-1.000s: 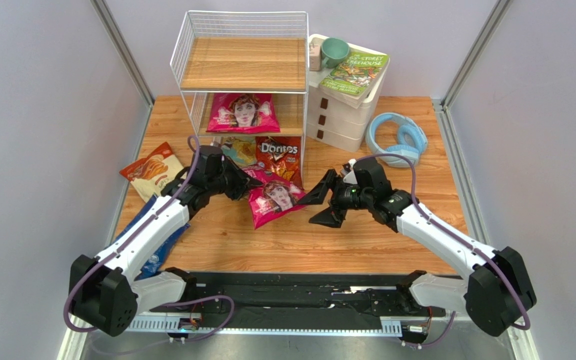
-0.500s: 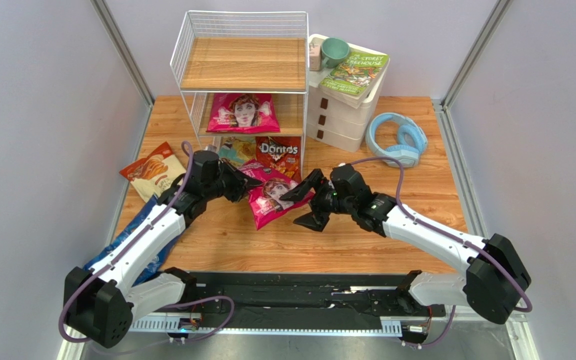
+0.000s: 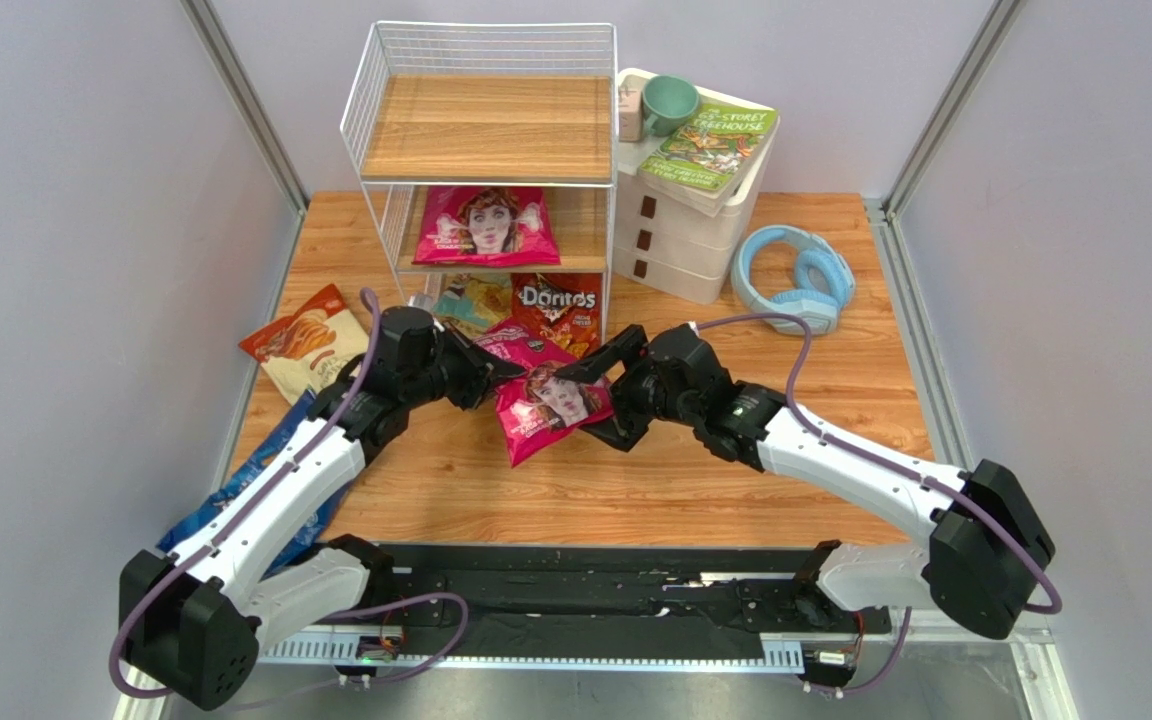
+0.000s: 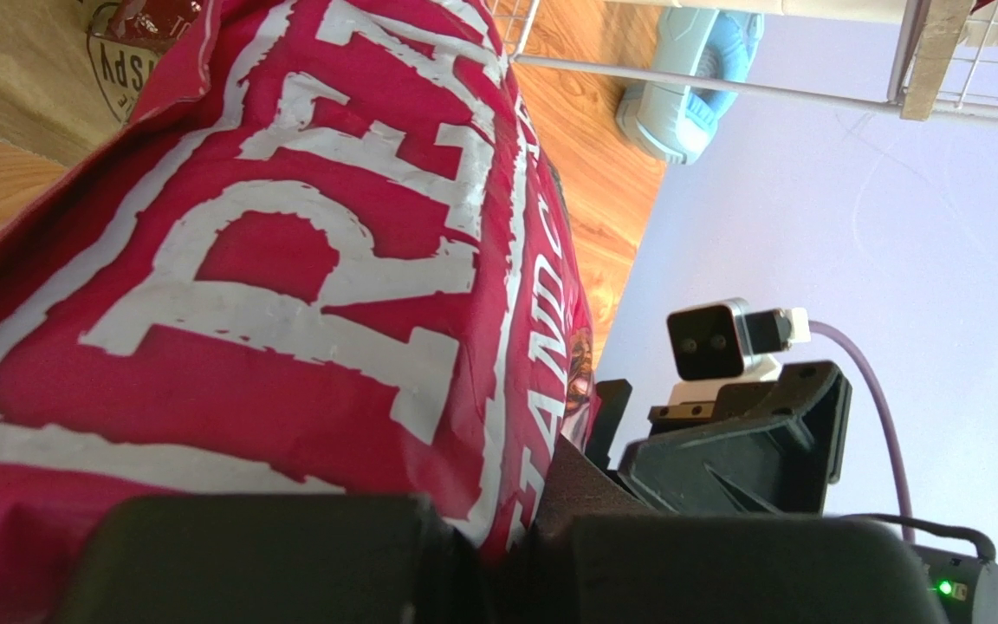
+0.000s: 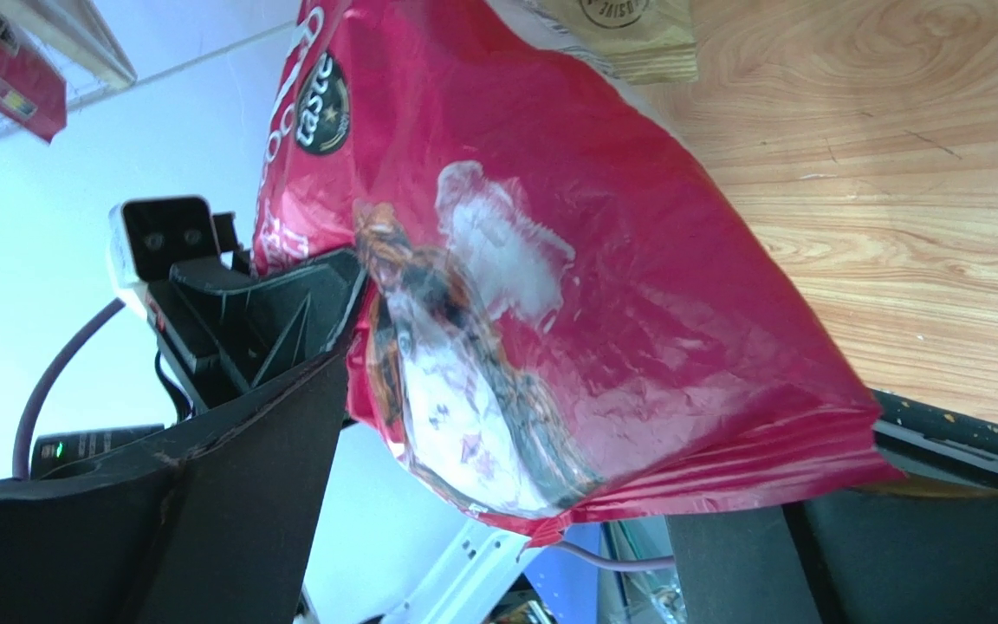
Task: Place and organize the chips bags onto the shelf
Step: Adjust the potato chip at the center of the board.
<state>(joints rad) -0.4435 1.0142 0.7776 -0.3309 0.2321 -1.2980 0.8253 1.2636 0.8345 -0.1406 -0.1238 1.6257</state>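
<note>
- Left tool clamps your magenta bag before the shelf.
- Right tool just swung in, jaws wide around it; handover looks close.

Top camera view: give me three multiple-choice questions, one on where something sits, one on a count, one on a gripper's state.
1. Where is the green mug? A on the white drawer unit; B in a gripper; C on the floor.
2. How many magenta face-printed bags show? A one; B two; C four.
3. The right gripper is: A shut on the mug; B open; C out of view.

Answers: 1 A, the mug stands on top of the drawers. 2 B, the shelved magenta bag lies on the middle tier of the shelf, and the held magenta bag is pinched by the left gripper. 3 B, its jaws spread either side of the held bag's edge.
</note>
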